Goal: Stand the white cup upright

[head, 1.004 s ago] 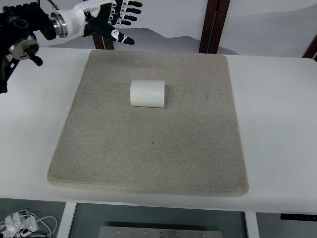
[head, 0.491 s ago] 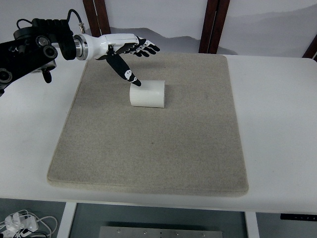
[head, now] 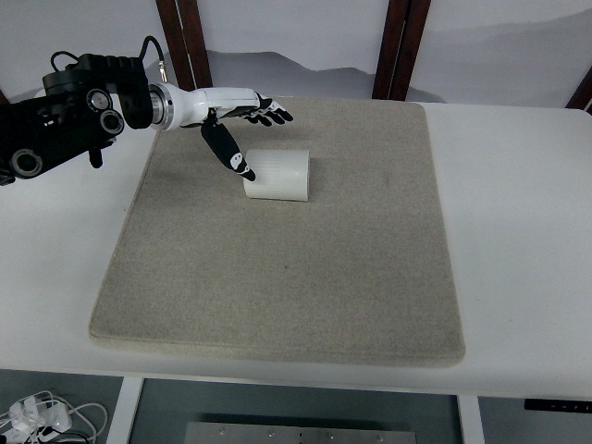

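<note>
the smooth white table (head: pixel 518 203) carries a coarse, beige-grey rectangular felt mat (head: pixel 277 277). the black-and-white five-fingered left hand (head: pixel 236 116) reaches in with fingers spread, grasping nothing, thumb at the left end of the white ribbed cylindrical cup (head: pixel 276 175), which lies on its side on the mat's far half. being round, it could roll away from a glancing push, or slip from the smooth fingers.

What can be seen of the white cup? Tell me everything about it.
The white cup is a plain, ribbed cylinder that looks like plastic or paper. It lies on its side on the grey mat, in the mat's far half, its long axis running left to right. The left hand reaches over its left end with fingers spread, the thumb tip at that end; contact cannot be confirmed. Its opening is not visible.
</note>
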{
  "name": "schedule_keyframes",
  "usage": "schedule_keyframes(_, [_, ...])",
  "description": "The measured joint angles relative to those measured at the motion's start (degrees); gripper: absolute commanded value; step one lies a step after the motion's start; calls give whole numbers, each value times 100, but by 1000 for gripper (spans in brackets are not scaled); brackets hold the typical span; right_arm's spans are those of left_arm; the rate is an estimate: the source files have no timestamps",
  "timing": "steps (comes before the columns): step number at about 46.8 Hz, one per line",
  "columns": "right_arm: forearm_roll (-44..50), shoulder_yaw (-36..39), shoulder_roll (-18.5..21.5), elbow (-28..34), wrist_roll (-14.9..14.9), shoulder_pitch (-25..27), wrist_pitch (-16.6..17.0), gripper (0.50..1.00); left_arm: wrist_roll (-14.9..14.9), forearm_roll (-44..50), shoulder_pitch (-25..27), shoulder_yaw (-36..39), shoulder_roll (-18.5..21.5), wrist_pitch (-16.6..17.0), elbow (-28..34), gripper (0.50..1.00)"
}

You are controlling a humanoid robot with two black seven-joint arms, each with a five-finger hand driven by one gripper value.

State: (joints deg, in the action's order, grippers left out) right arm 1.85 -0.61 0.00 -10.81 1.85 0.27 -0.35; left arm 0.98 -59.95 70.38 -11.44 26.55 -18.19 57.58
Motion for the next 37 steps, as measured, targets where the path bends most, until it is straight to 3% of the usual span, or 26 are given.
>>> schedule_keyframes(8, [0,1,0,0,0,0,0,952,-39,-81,7,61,-263,153,-99,988])
schedule_keyframes(37, [0,0,0,0,0,0,0,952,-45,-396,-97,64,-982,160,-854,986])
